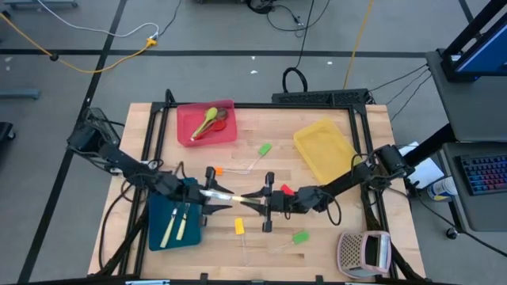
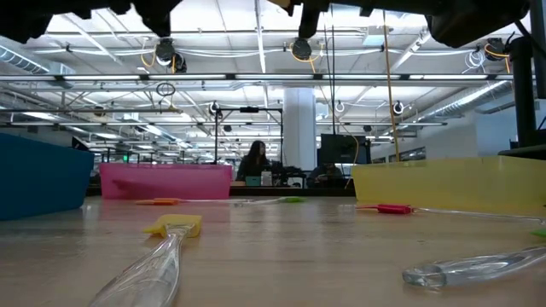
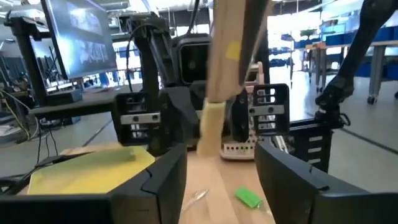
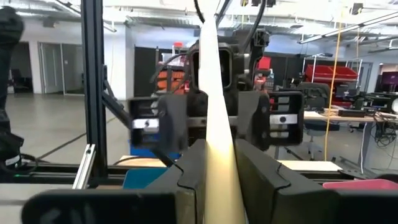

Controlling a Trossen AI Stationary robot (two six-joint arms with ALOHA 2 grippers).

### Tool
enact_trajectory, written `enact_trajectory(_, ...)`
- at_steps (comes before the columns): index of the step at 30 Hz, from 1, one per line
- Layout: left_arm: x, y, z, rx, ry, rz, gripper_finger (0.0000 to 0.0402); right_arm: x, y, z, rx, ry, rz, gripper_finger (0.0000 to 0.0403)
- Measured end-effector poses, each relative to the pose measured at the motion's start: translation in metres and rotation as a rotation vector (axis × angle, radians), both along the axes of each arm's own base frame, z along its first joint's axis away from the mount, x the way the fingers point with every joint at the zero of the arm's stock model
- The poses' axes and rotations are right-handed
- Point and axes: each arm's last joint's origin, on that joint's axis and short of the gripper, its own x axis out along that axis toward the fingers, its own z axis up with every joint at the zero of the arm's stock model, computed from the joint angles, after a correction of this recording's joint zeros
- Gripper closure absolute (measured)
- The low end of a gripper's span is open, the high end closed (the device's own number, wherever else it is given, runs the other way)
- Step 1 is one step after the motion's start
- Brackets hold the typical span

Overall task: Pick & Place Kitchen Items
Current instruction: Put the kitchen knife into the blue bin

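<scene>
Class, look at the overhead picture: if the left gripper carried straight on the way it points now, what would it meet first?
The left gripper points straight at the right gripper, which holds the cream-handled knife between them. It would likely meet that knife first, then the right gripper.

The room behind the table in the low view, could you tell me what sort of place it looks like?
Probably a large open lab or industrial workshop. Long rows of ceiling strip lights run overhead, a person sits at a distant workstation with monitors, and power cables trail across the grey floor around the wooden table.
</scene>
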Motion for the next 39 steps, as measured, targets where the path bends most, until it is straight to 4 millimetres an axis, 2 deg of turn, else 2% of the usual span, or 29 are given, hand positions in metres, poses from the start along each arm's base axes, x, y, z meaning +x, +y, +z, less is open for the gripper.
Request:
enact_trajectory(4, 0.020, -0.005, -0.002, 0.037, 0.014, 0.017, 0.0217, 0.000, -0.002, 0.002, 0.007, -0.018, -0.006, 0.0341)
enact_trajectory(8, 0.032, -0.009, 0.006, 0.058, -0.016, 0.028, 0.0230, -0.001, -0.002, 0.004, 0.006, -0.035, -0.002, 0.0341)
enact_trajectory(14, 0.032, -0.010, 0.008, 0.059, -0.018, 0.022, 0.0244, -0.003, 0.005, 0.004, -0.050, -0.032, 0.001, 0.0341)
enact_trajectory(32, 0.031, -0.013, 0.006, 0.068, 0.018, 0.037, 0.0245, -0.007, 0.018, 0.000, -0.107, 0.000, 0.012, 0.0341)
enact_trajectory(39, 0.028, -0.017, 0.006, 0.091, 0.007, 0.032, 0.0245, -0.013, 0.028, -0.002, -0.152, 0.033, -0.099, 0.0341)
